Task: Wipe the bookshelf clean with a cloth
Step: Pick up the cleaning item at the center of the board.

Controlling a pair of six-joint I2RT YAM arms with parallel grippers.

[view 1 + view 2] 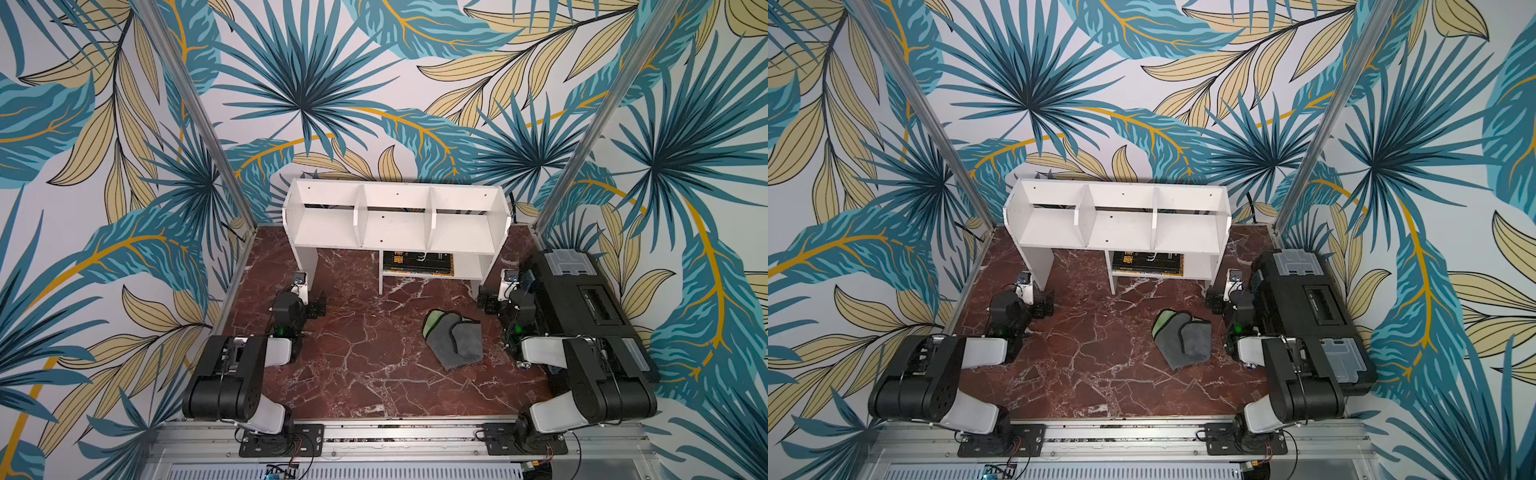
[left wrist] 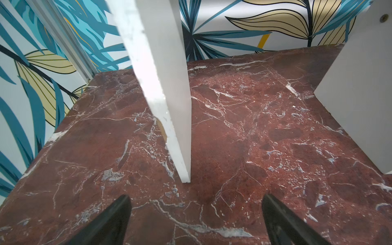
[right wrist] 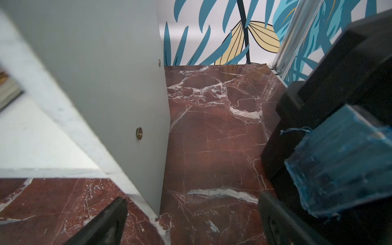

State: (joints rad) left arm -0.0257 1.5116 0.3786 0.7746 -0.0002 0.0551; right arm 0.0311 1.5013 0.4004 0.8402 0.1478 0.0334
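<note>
The white bookshelf stands at the back of the red marble table, its three upper compartments bare. The grey cloth lies crumpled on the table in front of the shelf's right half, a lime-green corner showing. My left gripper hovers open just in front of the shelf's left leg. Beside the shelf's right side panel, my right gripper is also open. Nothing is between either pair of fingers. The cloth lies apart from both grippers.
A long black toolbox with grey lid panels runs along the right edge, close to the right arm. A bluish translucent piece sticks out from it. A black-and-orange flat item fills the lower cubby. Patterned walls enclose three sides.
</note>
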